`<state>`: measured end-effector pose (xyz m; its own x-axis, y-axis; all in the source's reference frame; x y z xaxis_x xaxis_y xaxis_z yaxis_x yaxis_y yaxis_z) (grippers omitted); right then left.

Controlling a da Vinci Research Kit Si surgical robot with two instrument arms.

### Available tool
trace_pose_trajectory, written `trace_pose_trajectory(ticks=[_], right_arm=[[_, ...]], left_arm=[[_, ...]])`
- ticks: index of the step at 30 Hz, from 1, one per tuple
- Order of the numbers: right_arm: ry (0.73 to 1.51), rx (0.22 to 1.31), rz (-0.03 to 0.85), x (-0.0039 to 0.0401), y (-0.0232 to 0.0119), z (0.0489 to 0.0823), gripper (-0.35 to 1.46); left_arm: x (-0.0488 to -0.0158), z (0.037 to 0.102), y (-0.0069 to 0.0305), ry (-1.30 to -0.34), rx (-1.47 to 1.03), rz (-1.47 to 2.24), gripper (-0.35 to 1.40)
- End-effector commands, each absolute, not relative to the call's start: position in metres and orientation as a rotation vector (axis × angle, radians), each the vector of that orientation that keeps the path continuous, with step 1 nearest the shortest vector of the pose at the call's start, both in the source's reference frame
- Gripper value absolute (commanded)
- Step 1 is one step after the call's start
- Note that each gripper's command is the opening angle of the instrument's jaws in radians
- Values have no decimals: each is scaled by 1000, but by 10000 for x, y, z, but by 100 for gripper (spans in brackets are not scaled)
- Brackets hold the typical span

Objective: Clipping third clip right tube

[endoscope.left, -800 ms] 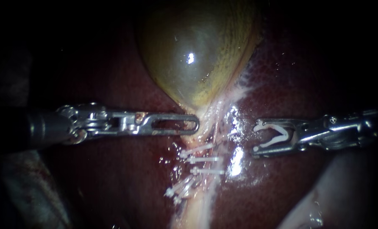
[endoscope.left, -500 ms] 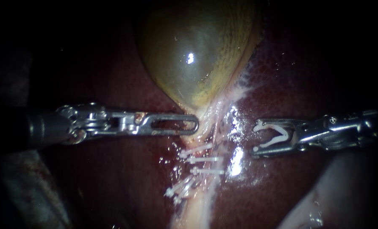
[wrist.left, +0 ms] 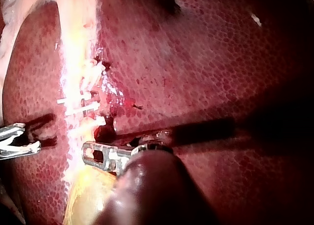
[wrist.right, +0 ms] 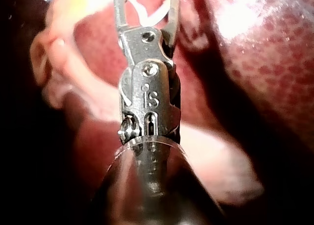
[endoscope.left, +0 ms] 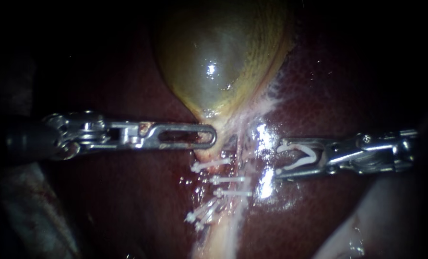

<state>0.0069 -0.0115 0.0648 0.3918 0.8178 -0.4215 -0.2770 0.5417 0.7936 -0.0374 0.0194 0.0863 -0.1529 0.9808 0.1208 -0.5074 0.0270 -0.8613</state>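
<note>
The right instrument (endoscope.left: 278,158) comes in from the right. Its end effector grasps an open white clip (endoscope.left: 303,156), which sits spread between the two halves with its mouth facing left. The left instrument (endoscope.left: 212,137) has its end effector clenched on the pale tissue at the neck of the gallbladder (endoscope.left: 223,57), drawing it leftward. Glare makes the strands hard to separate, but the right tube (endoscope.left: 246,158) is probably the pale strand just left of the clip's mouth, not yet inside it. Several set clips (endoscope.left: 231,180) already cross the stalk nearer the camera.

To do this well, the left hold should stay steady so that the tube lies taut and lifted off the liver (endoscope.left: 348,72). The clip should travel left until both legs straddle the whole tube, square across it, in a bare stretch apart from the set clips. The leading tips ought to show beyond the tube's left side before closing, with no liver or stray strands caught. Closing too soon risks a partial bite.
</note>
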Motion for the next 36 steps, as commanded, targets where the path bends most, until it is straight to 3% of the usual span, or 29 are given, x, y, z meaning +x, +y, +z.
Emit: trace_pose_trajectory(ticks=[1, 11, 36], right_arm=[[909, 714, 787, 71, -115, 649, 59], [878, 820, 924, 94, -122, 674, 59], [876, 846, 953, 138, -120, 713, 55]], left_arm=[[-373, 861, 193, -969, -669, 1482, -35], [-366, 837, 196, -981, -658, 1474, -35], [-363, 815, 190, -984, -659, 1477, -35]])
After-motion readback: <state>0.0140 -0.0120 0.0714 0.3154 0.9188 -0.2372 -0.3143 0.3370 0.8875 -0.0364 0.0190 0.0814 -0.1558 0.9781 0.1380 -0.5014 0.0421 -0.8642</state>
